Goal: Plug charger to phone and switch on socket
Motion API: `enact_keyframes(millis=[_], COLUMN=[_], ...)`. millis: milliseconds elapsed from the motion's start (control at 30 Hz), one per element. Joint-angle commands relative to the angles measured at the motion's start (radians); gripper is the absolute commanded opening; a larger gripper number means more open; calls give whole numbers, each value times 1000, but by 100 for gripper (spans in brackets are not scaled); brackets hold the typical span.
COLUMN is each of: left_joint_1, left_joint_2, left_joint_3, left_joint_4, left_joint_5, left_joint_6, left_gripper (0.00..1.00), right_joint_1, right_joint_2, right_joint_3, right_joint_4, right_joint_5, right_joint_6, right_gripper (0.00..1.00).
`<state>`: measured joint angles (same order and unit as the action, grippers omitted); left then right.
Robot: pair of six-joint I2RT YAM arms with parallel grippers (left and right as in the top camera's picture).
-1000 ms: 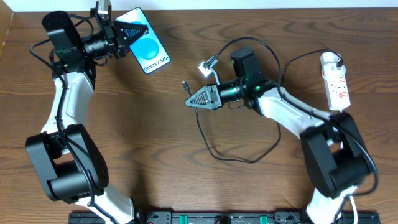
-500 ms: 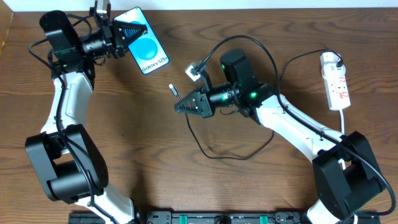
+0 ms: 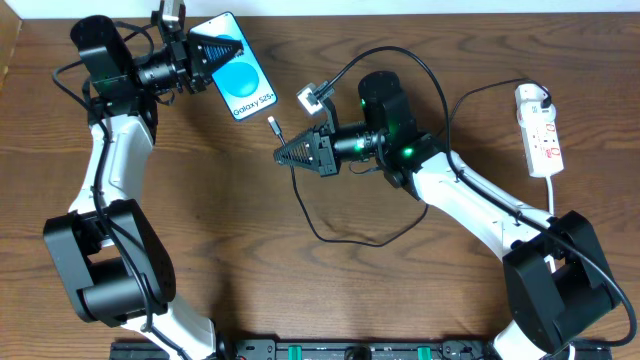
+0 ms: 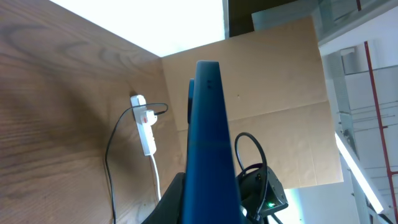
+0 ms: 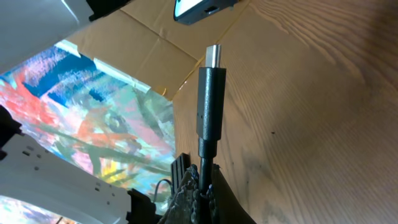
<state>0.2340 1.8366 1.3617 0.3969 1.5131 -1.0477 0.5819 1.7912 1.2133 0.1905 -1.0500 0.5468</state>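
While my left hand (image 3: 222, 48) clamps the phone (image 3: 245, 88) at the tabletop's (image 3: 200, 220) far edge, my right hand (image 3: 285, 154) pinches the charger (image 5: 210, 106) behind its tip, which points at the phone, near but apart. The socket (image 3: 540, 130) lies well apart on my right.

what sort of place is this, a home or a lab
Probably a robot lab bench, not a home: a left arm and a right arm at a wooden table, cardboard panels beside it, plus a phone, cable and power strip.
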Motion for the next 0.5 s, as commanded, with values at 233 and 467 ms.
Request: enact_keyframes(millis=[233, 467], left_joint_1=[-41, -43], left_joint_2=[-13, -13], left_joint_3=[-1, -1], left_joint_4=[9, 9], left_joint_5=[-12, -22], left_joint_6=[-5, -5], left_gripper=[7, 8], right_joint_1=[2, 1], right_joint_2=[-20, -20], right_joint_3=[18, 18], right_joint_4=[17, 19], right_joint_5=[5, 5], right_joint_6=[44, 44], right_gripper=[1, 1])
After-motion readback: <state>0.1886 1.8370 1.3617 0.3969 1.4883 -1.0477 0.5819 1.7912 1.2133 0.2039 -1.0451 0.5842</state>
